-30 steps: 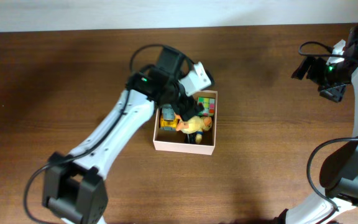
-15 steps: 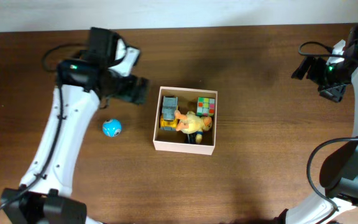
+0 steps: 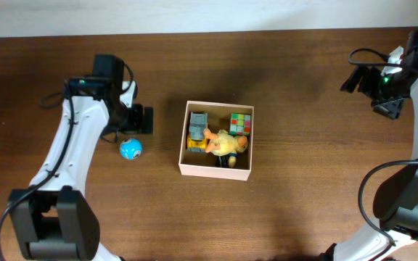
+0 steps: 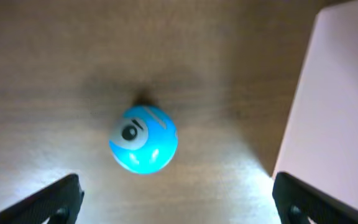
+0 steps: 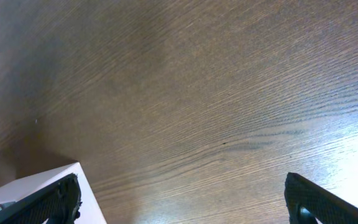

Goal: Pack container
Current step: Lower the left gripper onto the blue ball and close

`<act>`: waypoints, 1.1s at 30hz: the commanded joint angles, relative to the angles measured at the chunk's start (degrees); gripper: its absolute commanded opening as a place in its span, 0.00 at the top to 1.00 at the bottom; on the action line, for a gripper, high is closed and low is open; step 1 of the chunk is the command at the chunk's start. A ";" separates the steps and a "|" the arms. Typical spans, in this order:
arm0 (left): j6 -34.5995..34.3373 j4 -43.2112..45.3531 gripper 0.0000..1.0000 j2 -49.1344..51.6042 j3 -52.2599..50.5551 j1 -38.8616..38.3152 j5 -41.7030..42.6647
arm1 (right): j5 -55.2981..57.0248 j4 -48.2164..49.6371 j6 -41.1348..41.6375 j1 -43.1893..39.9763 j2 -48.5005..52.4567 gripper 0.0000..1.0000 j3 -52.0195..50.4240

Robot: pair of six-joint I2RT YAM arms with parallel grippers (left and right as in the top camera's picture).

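Overhead: even light, sharp. Left wrist: soft focus, pale glare patches along lower frame, dark shadow above blue ball (image 4: 143,138). Right wrist: crisp grain, upper left dimmer.

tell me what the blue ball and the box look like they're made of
The blue ball is probably hard plastic with a glossy finish: its smooth skin carries bright highlights. The container looks like thin cardboard or paperboard: its pale walls are flat, matte and sharp-edged. Looks alone cannot confirm either.
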 commanded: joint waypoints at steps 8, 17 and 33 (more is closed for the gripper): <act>-3.21 12.17 0.00 1.05 -11.93 0.35 -2.14 | -0.72 -0.02 0.46 -0.39 -1.11 0.01 0.76; -3.21 15.67 0.00 2.64 -14.95 0.35 -7.91 | -0.72 -0.02 0.46 -0.39 -1.11 0.01 0.76; -3.21 16.76 0.54 7.23 -15.02 0.35 -7.91 | -0.72 -0.02 0.46 -0.39 -1.11 0.01 0.76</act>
